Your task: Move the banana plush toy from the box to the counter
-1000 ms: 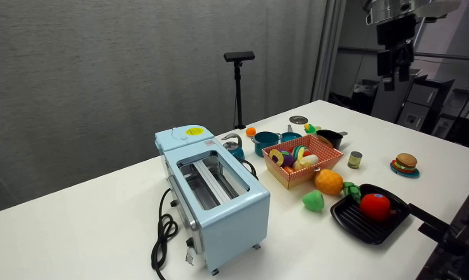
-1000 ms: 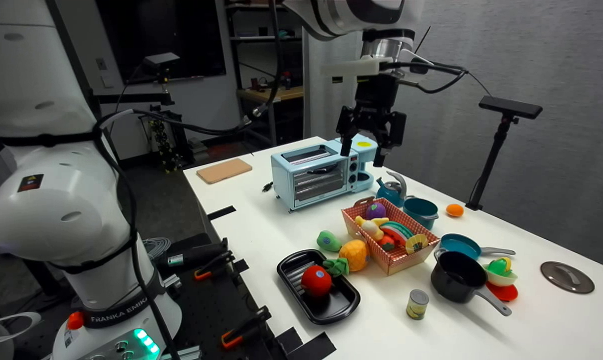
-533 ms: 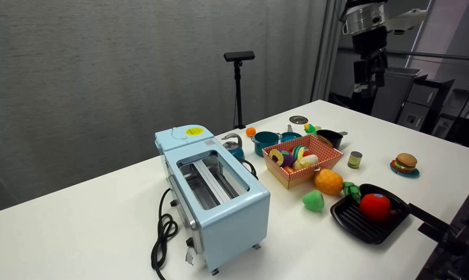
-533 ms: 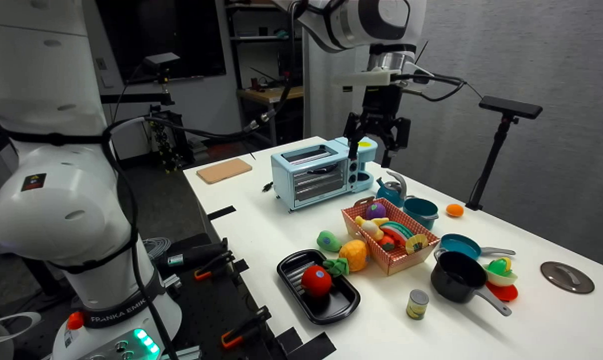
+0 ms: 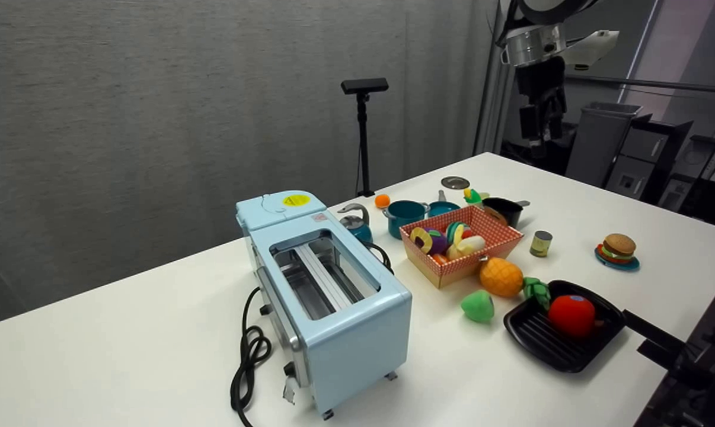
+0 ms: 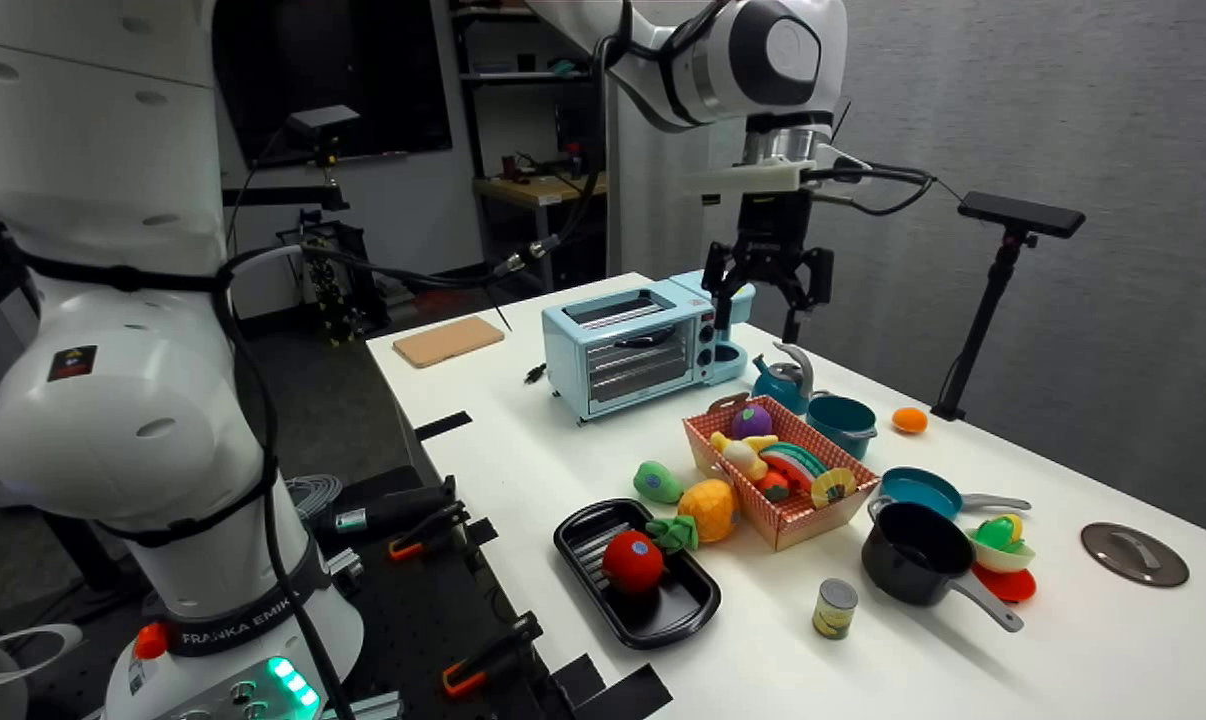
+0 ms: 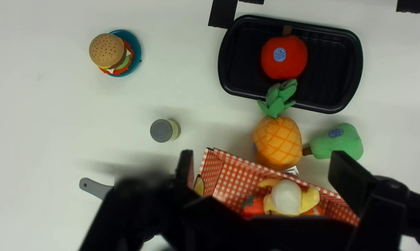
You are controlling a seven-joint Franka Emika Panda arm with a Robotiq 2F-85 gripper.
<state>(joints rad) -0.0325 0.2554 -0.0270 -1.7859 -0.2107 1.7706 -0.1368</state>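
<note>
The banana plush toy, with a pale rounded middle and yellow peel flaps, lies in the red checkered box among other toy foods; the banana plush toy and the box also show in the other exterior view, banana plush toy, box. Both stand on the white counter. My gripper hangs high in the air, well above the counter. From the wrist, the banana plush toy appears between the spread fingers of the gripper, far below them. Nothing is held. The gripper's body hides part of the box.
A pineapple toy and a green toy lie beside the box. A black tray holds a red toy. Around them stand a can, a blue toaster, a black pot and a teal pot.
The arm has moved: the gripper has shifted left and a little down in an exterior view, and slightly right and down in another. Banana, box and other objects have stayed in place.
</note>
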